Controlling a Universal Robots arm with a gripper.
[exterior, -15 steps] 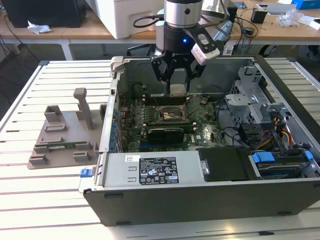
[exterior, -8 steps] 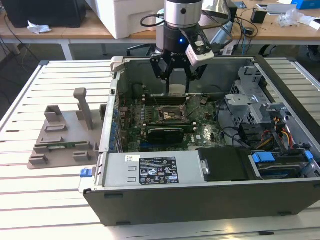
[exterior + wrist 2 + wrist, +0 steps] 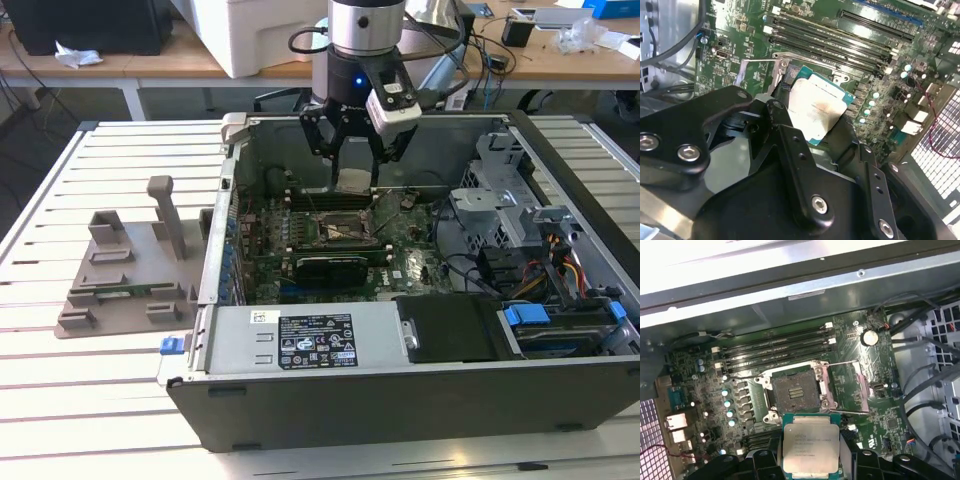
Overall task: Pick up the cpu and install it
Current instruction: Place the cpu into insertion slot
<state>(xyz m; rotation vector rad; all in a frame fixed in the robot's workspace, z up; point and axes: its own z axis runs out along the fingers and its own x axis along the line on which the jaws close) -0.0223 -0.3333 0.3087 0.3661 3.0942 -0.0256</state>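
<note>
**Arm pose.** The silver-and-black robot arm [image 3: 366,25] enters at the upper centre of the exterior view. It hangs straight down into the open dark-grey computer case [image 3: 400,400]. Its wrist is vertical, and its black two-fingered gripper [image 3: 356,172] points at the green motherboard [image 3: 405,264]. The case stands on a white slatted table [image 3: 100,400]. A grey plastic holder tray [image 3: 125,275] lies on the table at the exterior view's left, just beside the case and well apart from the gripper.

**Hidden or cut off.** The frame's top edge cuts off the arm's upper links. In the second wrist view the gripper's black body covers much of the board. Exactly where the fingers [image 3: 785,125] meet the chip's edges is hard to make out.

**End effector.** The fingers are drawn in against two opposite edges of the cpu [image 3: 354,183], a small flat square chip with a silver-grey metal top and a thin darker rim. The chip is gripped level, metal side up. It hangs in the air over the board, near the black-framed square socket [image 3: 794,394] but not in it. The socket's contact field lies bare, and its metal retaining frame [image 3: 844,385] is swung open beside it.
</note>
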